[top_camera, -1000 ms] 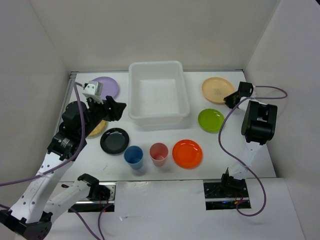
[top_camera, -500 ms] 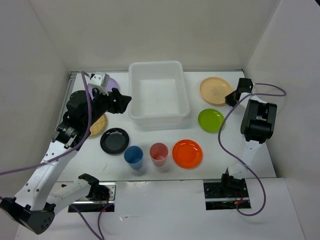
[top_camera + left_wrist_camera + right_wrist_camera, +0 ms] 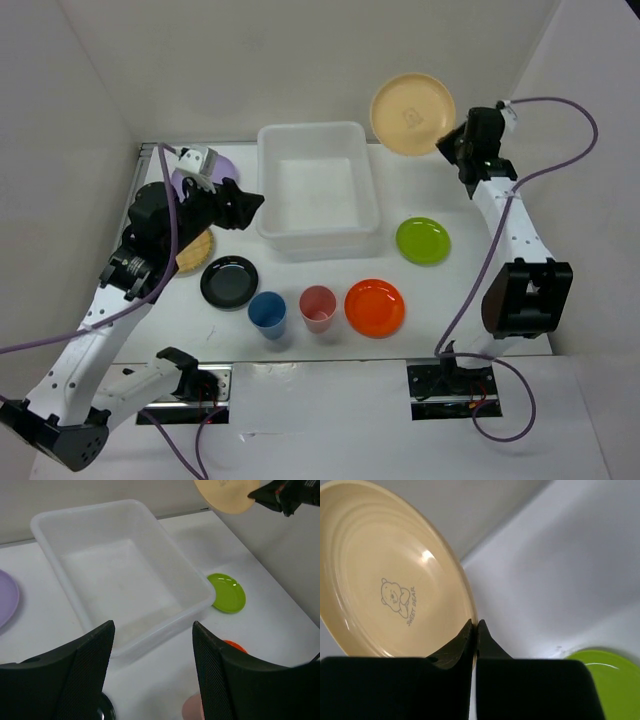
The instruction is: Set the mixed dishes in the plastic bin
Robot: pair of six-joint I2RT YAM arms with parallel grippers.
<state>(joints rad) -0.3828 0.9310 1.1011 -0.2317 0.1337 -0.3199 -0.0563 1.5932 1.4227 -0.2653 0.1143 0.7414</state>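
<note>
Item in hand: peach plate [image 3: 410,113], rim clenched between the fingers of my right hand [image 3: 446,147], tilted on edge in the air just right of the bin's [image 3: 316,131] far right corner, not yet over it. An edge pinch is, I judge, how thin fingers best take a flat plate. Left hand [image 3: 244,204]: spread, grasping nothing, at the bin's left wall. Bin: nothing inside. On the desk [image 3: 400,190]: lime plate [image 3: 422,240] right of the bin; orange plate [image 3: 374,306], pink cup [image 3: 318,306], blue cup [image 3: 267,312] and black plate [image 3: 229,281] near its front; tan plate [image 3: 195,255] and lilac plate [image 3: 225,165] left of it, half hidden by my arm. Only the right wrist view clearly shows the plate's bear print and the pinch; only the top view shows both cups.
</note>
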